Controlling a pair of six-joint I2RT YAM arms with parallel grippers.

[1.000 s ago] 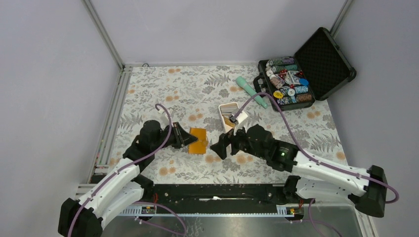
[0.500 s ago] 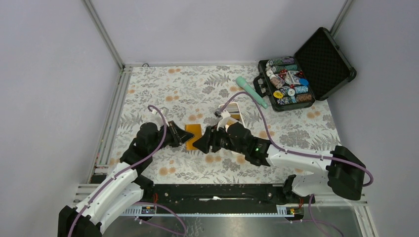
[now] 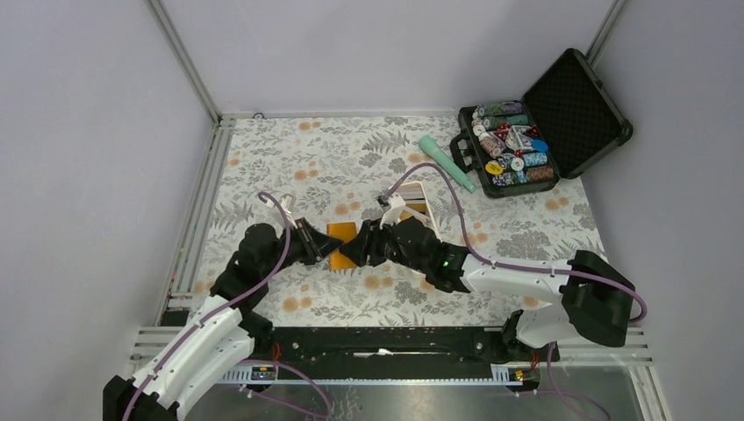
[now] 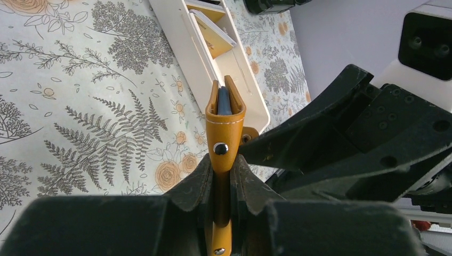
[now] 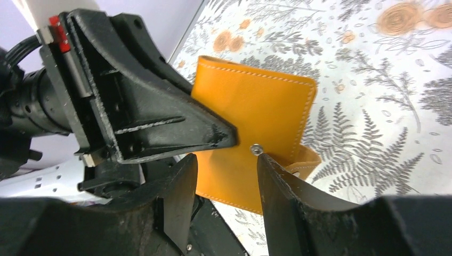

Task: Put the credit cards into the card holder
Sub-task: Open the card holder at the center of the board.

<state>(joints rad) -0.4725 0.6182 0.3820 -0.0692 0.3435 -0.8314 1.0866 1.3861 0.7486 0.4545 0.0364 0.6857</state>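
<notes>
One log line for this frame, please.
left gripper: shut on card holder, edge-up | right gripper: open, at holder | credit cards: in white tray

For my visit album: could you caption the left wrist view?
Left gripper clamps the orange card holder on edge, with the white tray beyond.

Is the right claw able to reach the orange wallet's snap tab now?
Probably yes: the right claw is right at the card holder, with the snap tab bare by its fingers. The left claw pinches beside it.
</notes>
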